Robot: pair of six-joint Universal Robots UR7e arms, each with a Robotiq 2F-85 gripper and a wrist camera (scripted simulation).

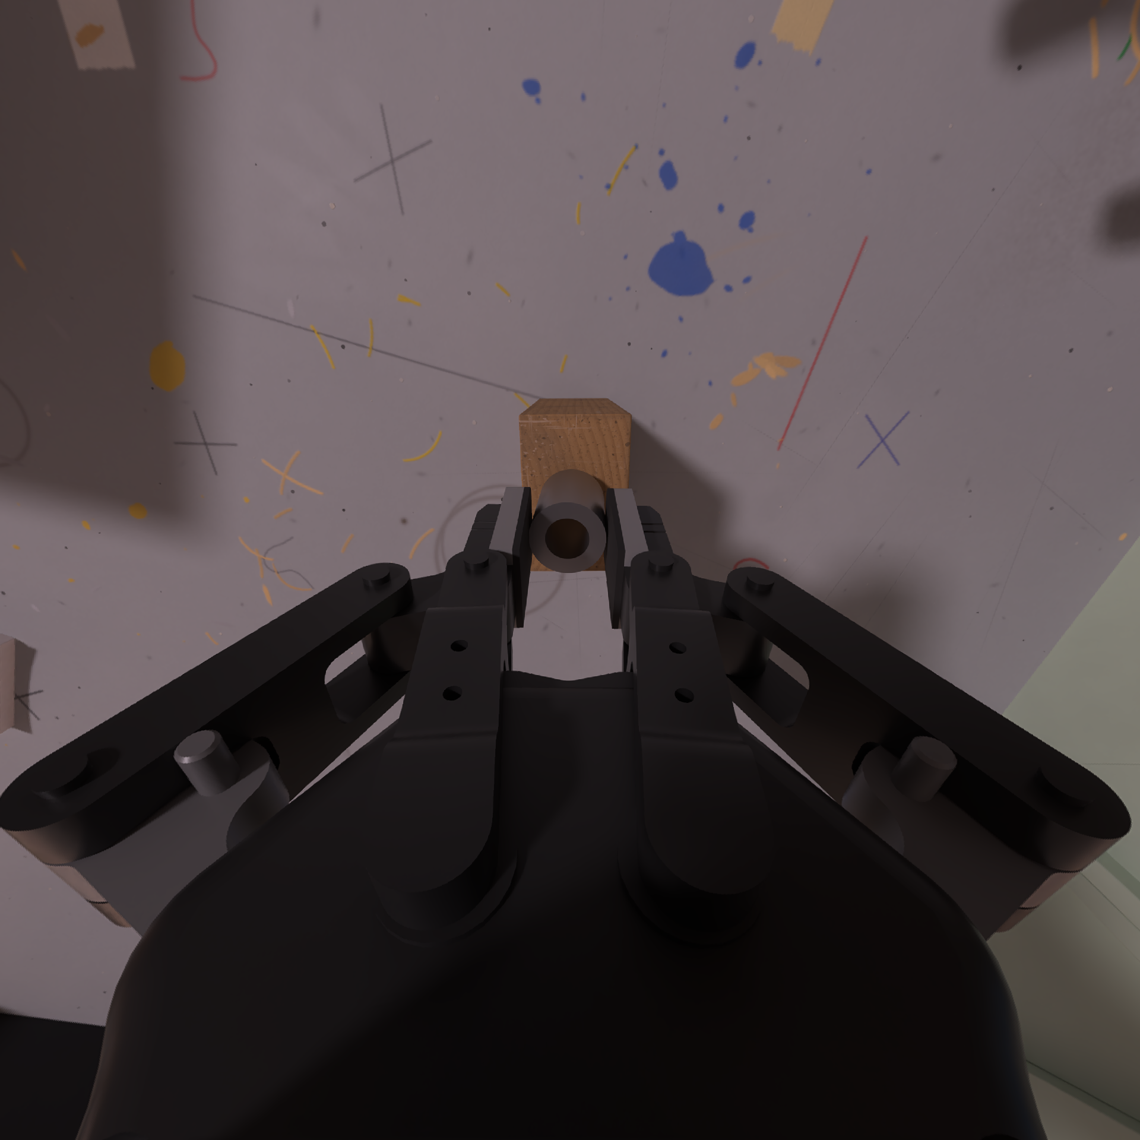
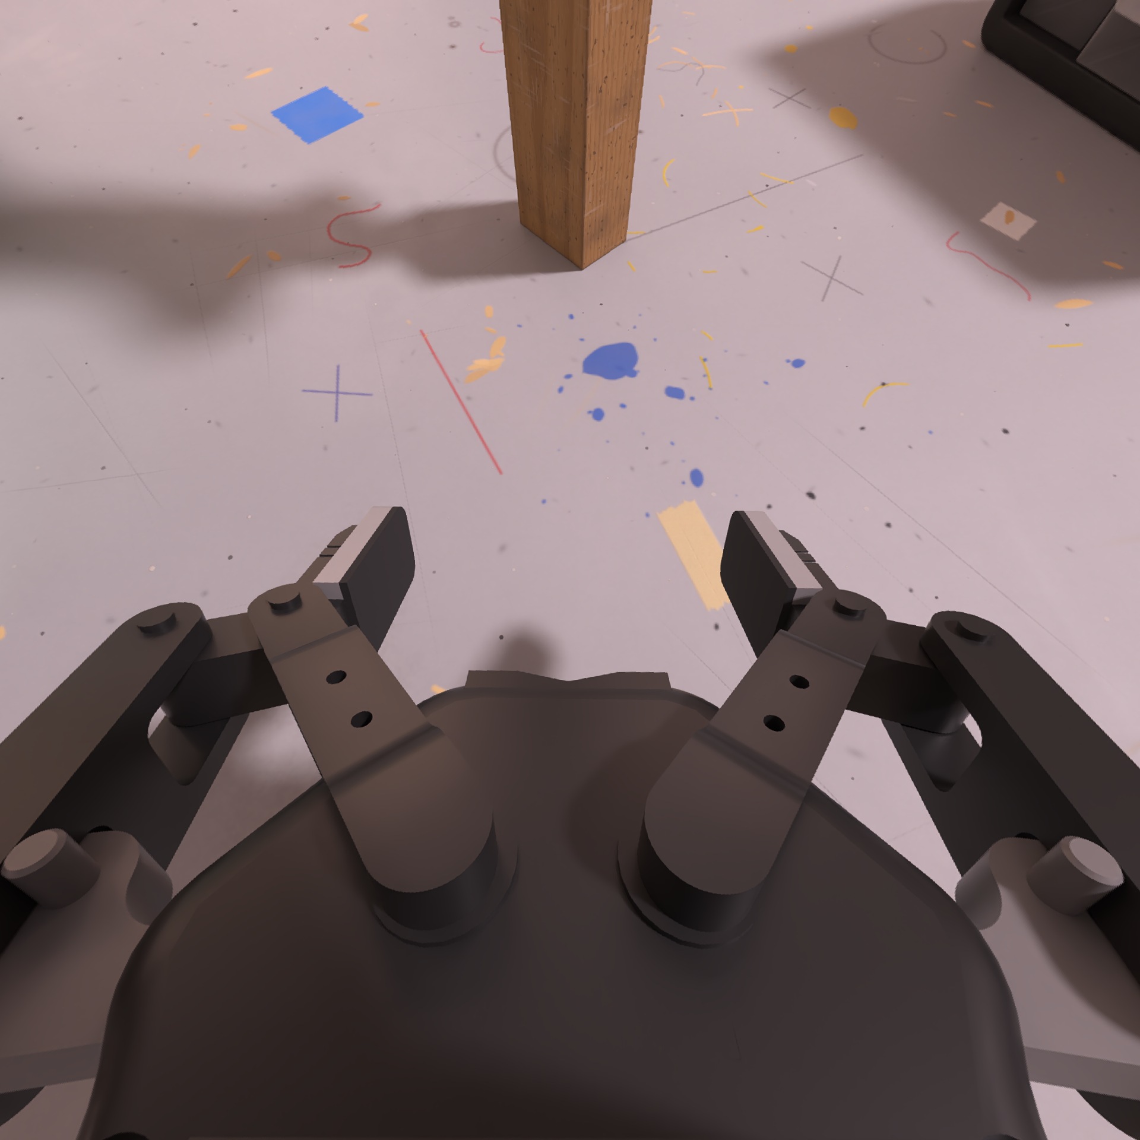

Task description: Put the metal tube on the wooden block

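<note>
In the left wrist view, my left gripper (image 1: 567, 501) is shut on the grey metal tube (image 1: 567, 536). The tube stands upright between the pads with its hollow end facing the camera. It hangs directly over the top face of the wooden block (image 1: 574, 441), which stands upright on the table. I cannot tell whether the tube touches the block. In the right wrist view, the block (image 2: 574, 123) is a tall wooden post ahead, its top out of frame. My right gripper (image 2: 567, 521) is open and empty, low over the table, well short of the block.
The grey table (image 1: 802, 154) is marked with paint splatters, lines and tape. Its edge, with a green floor (image 1: 1086, 709) beyond, runs at the right of the left wrist view. A pale small block (image 1: 7, 678) sits at the left edge. A dark object (image 2: 1073, 55) is at top right.
</note>
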